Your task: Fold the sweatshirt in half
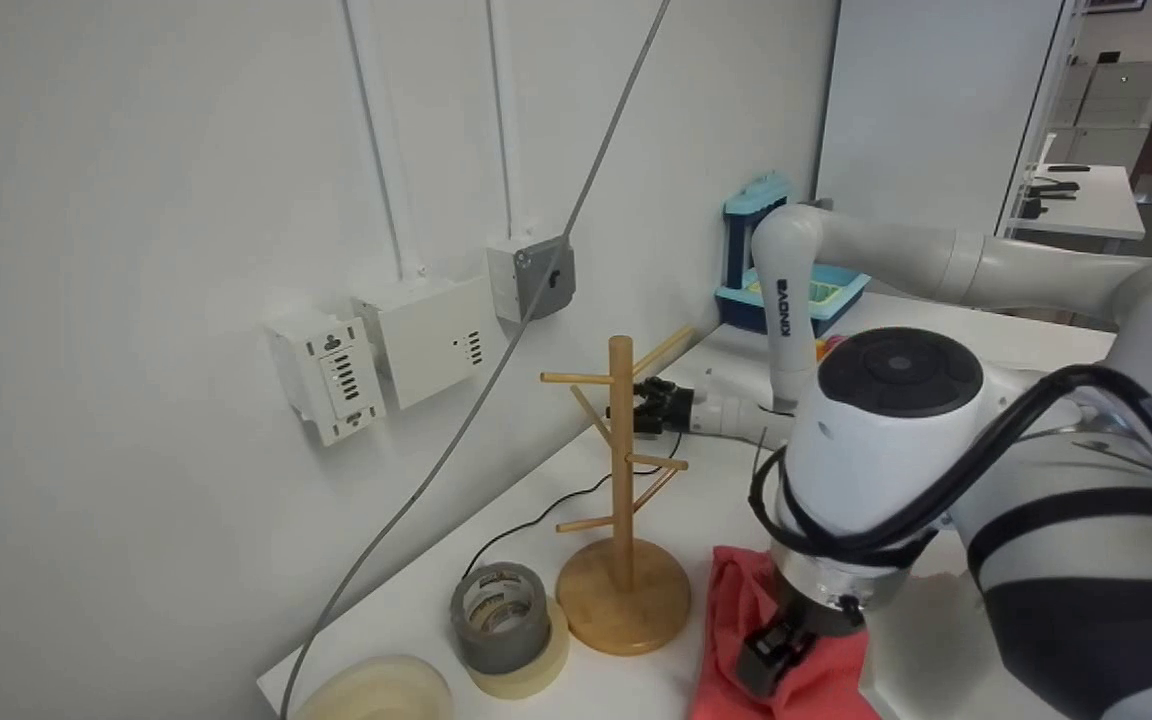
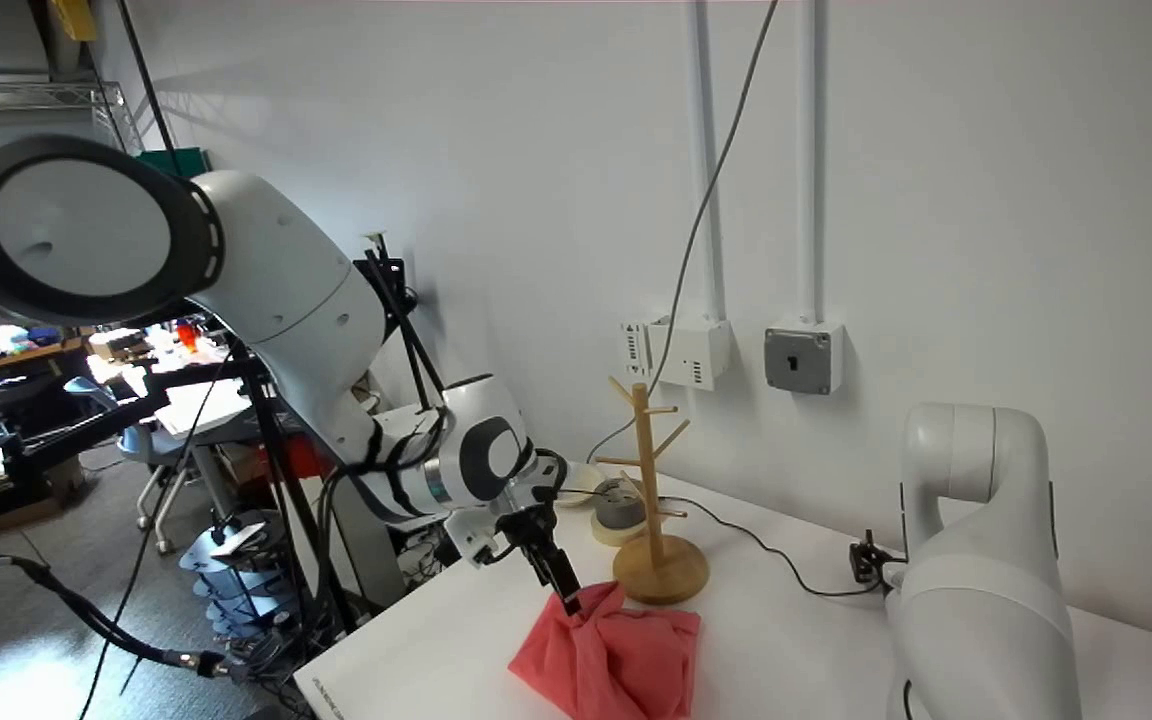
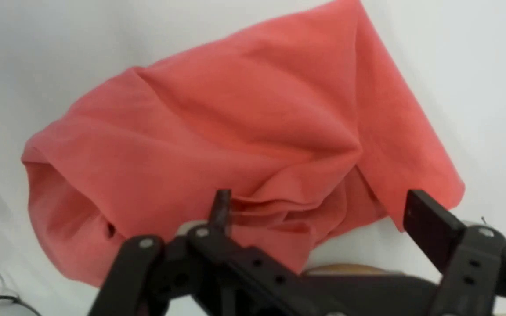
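Here's the sweatshirt [image 2: 626,650], rumpled on the white table [image 2: 431,645], and the gripper [image 3: 319,197] hangs over it, fingers [image 3: 431,226] spread wide, clutching nothing; whether a tip touches cloth, I can't quite tell. Watch those bunched layers: pinch only the top one and the fold may go crooked. On the far side, the wooden stand [image 2: 649,490] is so close that a careless sweep could topple it. Farther off, right, another arm [image 1: 976,268] wears the one name I can read: KINOVA [image 1: 784,307].

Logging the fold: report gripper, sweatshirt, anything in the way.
Gripper open. Sweatshirt beneath it, wrinkled, not neatly halved. Wooden stand close by, might obstruct.
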You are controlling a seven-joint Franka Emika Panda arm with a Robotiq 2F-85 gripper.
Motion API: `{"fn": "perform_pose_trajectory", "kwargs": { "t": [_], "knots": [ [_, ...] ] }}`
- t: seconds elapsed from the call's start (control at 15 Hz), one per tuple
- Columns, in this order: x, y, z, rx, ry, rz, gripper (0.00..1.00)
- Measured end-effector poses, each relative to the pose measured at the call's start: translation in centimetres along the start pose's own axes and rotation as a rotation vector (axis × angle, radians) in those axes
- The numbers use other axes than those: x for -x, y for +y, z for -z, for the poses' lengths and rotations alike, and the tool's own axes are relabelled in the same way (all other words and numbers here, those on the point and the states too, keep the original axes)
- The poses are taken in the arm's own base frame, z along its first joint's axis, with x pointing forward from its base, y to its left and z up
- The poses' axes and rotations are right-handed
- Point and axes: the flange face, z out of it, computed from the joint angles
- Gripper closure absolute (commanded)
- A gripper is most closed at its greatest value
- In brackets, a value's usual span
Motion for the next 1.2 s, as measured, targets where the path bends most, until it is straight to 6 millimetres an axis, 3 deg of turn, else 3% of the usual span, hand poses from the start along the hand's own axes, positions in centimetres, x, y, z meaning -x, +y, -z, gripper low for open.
{"fn": "perform_pose_trajectory", "kwargs": {
  "t": [0.4, 0.8, 1.0, 1.2],
  "knots": [
    [3.4, 2.2, 6.2, 0.037, -0.098, 0.110, 0.00],
    [7.8, 5.6, 12.5, 0.024, -0.035, 0.133, 0.00],
    [10.6, 6.8, 14.5, -0.031, 0.038, 0.115, 0.00],
    [12.7, 7.9, 15.2, -0.054, 0.067, 0.105, 0.00]
  ]
}}
